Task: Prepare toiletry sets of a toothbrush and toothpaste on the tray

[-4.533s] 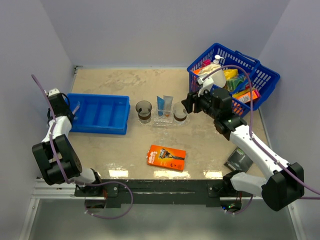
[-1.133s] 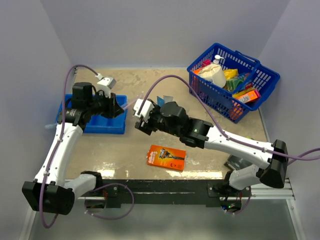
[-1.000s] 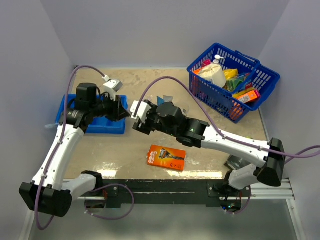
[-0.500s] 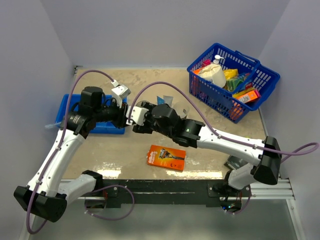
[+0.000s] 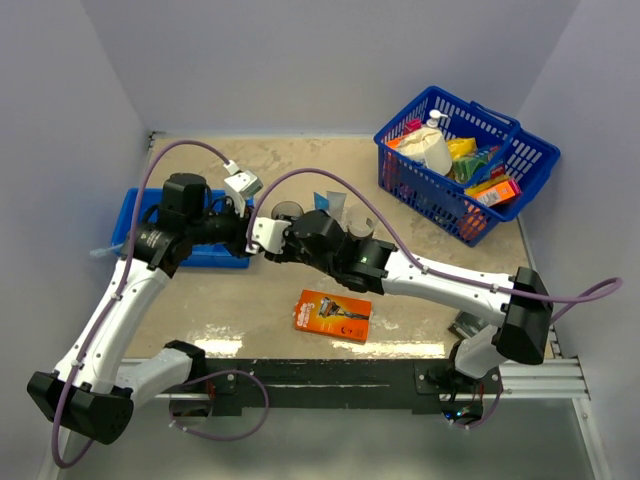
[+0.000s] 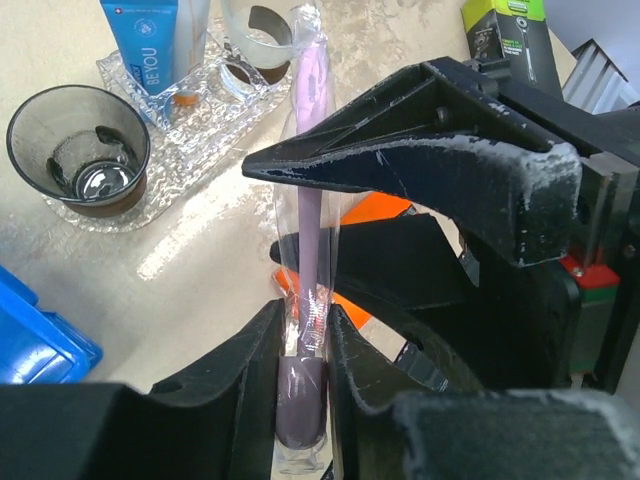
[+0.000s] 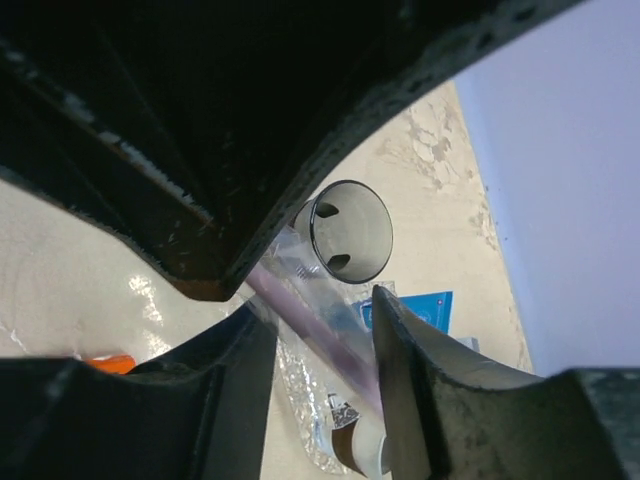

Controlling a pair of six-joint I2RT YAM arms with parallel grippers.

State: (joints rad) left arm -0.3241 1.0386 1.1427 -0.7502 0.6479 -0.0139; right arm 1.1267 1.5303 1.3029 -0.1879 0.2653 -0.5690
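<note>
Toothbrush [image 6: 308,200], purple, sealed in a clear crinkly sleeve. We judge it light, stiff along the handle and slippery in its film, best gripped across the handle rather than the loose wrap. It is held in the air just left of the tray [image 6: 200,120] and toothpaste [image 6: 140,40]. The left gripper [image 6: 303,320] is clenched on one end. The right gripper [image 7: 322,310] straddles the shaft, and we cannot tell whether it grips.

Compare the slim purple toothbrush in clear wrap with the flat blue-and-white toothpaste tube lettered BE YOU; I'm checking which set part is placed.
The purple toothbrush is long, thin and sealed in clear wrap; the blue-and-white toothpaste tube is flat, broad and bare. The toothbrush is in the air, pinched in the left gripper; the tube stands on the clear plastic tray. Both belong to a toiletry set.
</note>
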